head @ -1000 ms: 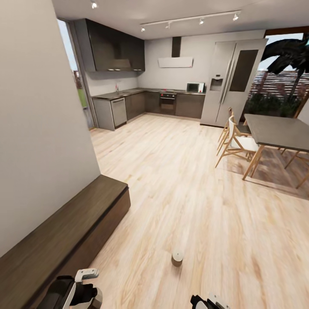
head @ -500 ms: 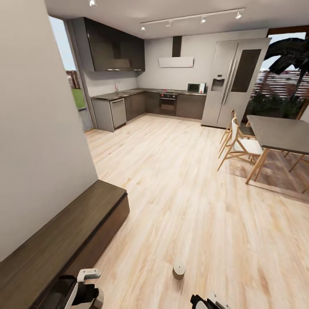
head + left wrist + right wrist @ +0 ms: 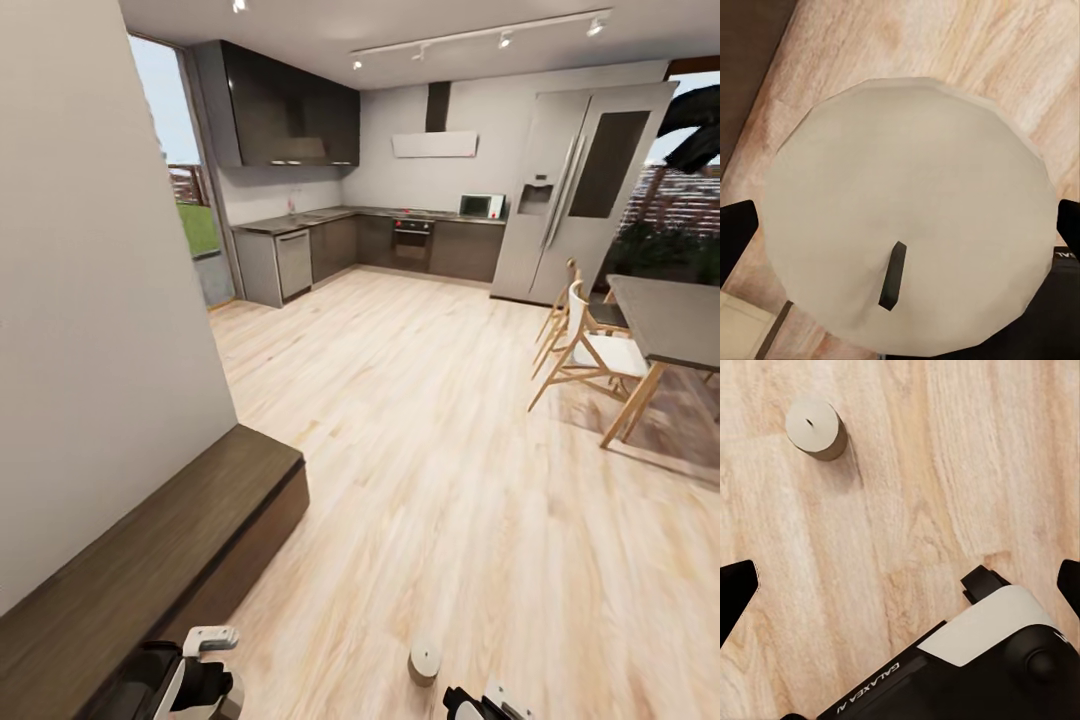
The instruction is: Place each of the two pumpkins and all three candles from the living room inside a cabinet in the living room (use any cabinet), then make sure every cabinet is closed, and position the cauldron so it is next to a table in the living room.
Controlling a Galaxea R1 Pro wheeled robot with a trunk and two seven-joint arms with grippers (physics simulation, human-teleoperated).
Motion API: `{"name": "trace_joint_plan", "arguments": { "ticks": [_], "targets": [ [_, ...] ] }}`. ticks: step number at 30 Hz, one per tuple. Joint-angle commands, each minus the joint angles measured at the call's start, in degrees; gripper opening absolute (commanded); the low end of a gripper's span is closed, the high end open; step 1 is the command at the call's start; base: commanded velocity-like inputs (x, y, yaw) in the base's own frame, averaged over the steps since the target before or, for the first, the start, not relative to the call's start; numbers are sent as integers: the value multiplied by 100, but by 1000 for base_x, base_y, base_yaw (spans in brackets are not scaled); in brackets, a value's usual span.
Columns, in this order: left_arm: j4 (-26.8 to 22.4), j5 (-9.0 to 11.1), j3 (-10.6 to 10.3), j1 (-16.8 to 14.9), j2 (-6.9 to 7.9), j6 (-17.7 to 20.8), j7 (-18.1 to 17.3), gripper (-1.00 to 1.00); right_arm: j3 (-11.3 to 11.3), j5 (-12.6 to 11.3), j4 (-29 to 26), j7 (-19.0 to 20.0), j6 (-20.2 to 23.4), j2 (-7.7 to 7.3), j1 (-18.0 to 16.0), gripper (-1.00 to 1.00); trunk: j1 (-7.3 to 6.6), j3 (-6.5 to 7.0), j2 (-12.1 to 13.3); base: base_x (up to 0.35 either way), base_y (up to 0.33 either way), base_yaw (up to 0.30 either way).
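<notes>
A candle (image 3: 424, 662) stands upright on the floor (image 3: 450, 480) at six o'clock in the head view, just ahead of the robot. The left gripper (image 3: 900, 225) holds another candle (image 3: 907, 217) between its fingers; the right gripper's (image 3: 900, 577) fingers are spread wide. The floor candle looks light, stiff and waxy, best pinched across its sides. The cabinet (image 3: 150, 570) runs along the wall at eight o'clock, with open floor to its right.
</notes>
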Motion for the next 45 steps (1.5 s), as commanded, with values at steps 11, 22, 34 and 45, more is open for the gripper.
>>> {"name": "trace_joint_plan", "arguments": {
  "ticks": [11,22,34,45],
  "targets": [
    [12,-1,5,-1,0,-2,-1,-100,3,0,-4,0,0,0,0,100,0,0,0,160,-40,40],
    [12,-1,3,0,-9,-2,-1,-100,12,0,-9,0,0,7,0,100,0,0,0,51,-83,175],
    [-11,7,14,0,-9,1,-49,-100,36,118,-1,0,-15,0,1,100,110,-90,-200,0,-3,37],
    [-774,125,82,0,18,416,-117,-100,-35,601,-9,6,-11,10,2,100,351,-287,-642,0,0,0]
  ]
}}
